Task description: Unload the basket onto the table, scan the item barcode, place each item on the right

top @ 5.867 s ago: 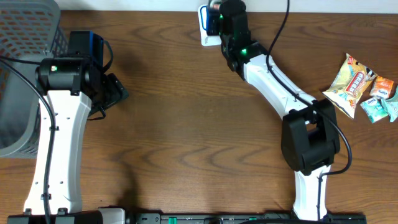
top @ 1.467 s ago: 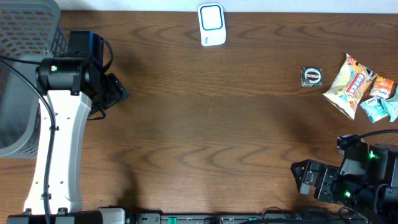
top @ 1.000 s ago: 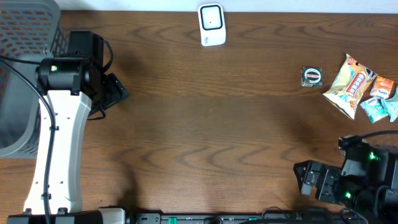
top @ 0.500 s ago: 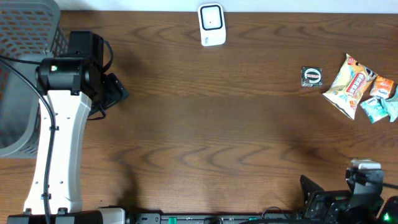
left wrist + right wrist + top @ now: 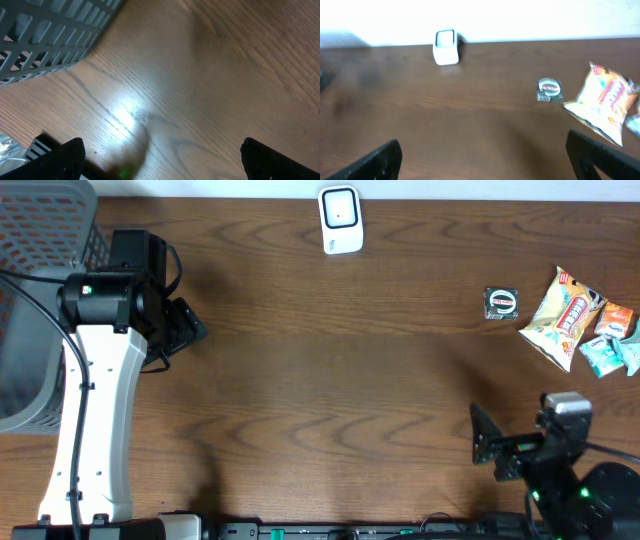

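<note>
The white barcode scanner (image 5: 340, 220) stands at the table's back edge, also in the right wrist view (image 5: 445, 46). A small dark item with a round label (image 5: 501, 302) lies flat on the wood left of the snack bags; the right wrist camera sees it too (image 5: 549, 89). No barcode is legible. My right gripper (image 5: 490, 448) moves open and empty at the front right, well short of the item. Beside the basket my left gripper (image 5: 188, 325) is open over bare wood (image 5: 162, 162), holding nothing.
A grey slatted basket (image 5: 40, 270) fills the far left corner and shows in the left wrist view (image 5: 50, 35). A yellow snack bag (image 5: 562, 315) and teal packets (image 5: 612, 350) lie at the right edge.
The right arm left the scanner and pulled back to the front right; the small dark item now lies by the snack bags. Over the last second the right arm moved and is still moving. Left arm unmoved.
</note>
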Motion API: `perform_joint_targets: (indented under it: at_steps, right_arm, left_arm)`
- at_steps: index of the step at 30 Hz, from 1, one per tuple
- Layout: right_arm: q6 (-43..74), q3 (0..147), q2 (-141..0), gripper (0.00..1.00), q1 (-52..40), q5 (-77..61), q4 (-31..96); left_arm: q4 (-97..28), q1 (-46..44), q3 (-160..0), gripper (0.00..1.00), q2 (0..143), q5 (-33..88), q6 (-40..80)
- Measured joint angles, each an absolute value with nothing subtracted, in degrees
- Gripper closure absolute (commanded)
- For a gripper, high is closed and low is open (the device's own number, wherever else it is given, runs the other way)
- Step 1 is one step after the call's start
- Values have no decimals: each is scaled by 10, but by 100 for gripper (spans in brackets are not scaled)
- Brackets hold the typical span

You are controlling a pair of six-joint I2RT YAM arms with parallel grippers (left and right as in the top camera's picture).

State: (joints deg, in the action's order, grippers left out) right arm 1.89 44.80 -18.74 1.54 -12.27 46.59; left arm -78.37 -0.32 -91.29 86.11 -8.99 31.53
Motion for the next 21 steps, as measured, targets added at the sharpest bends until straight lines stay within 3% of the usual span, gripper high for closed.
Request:
perform_joint_targets:
  at_steps: [11,21]
  right_arm:
    - [18,259,-109,1,11,-139,287]
    - [10,204,-92,1,10,-140,245]
  left_arm:
    - [-784,-3,-913,2,861,-90,315]
    - [-784,-3,-913,2,861,-90,315]
